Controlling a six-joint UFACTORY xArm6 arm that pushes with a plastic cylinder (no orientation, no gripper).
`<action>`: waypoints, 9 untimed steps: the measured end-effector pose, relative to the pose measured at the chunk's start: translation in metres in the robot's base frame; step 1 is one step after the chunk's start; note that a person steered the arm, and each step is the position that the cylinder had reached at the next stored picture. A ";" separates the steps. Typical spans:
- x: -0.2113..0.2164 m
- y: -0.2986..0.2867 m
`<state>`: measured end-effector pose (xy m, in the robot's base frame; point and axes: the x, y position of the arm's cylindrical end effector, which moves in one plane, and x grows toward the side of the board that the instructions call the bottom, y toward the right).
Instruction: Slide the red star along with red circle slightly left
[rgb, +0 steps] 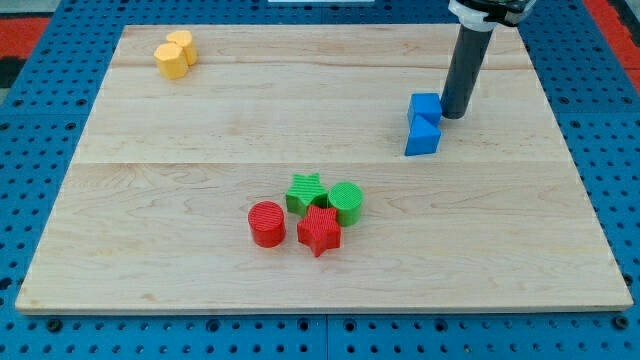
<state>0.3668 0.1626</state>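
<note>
From my station I see a pale wooden counter (200, 130) with visible grain and plank seams, lying on a blue perforated base (40, 40). My tool is a plain dark cylindrical rod with no jaws to open or close, and it holds nothing; my tip (455, 116) stands at the view's upper right, just beside the right edge of a blue block (424, 123) that looks like two joined chunks, though I cannot tell whether they touch.

The red star (319, 231) sits low in the middle of the counter, its top ridged with fine lines. The red circle (267, 223), a short ribbed cylinder, stands just to its left, very close. Pressed behind the star are a green star (305, 192) and a green circle (346, 202). My tip is well apart from this cluster. A yellow block (175, 54), rounded and doubled, rests at the view's top left.
</note>
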 end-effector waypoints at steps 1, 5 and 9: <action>0.032 0.017; 0.192 0.010; 0.184 -0.072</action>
<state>0.5510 0.0904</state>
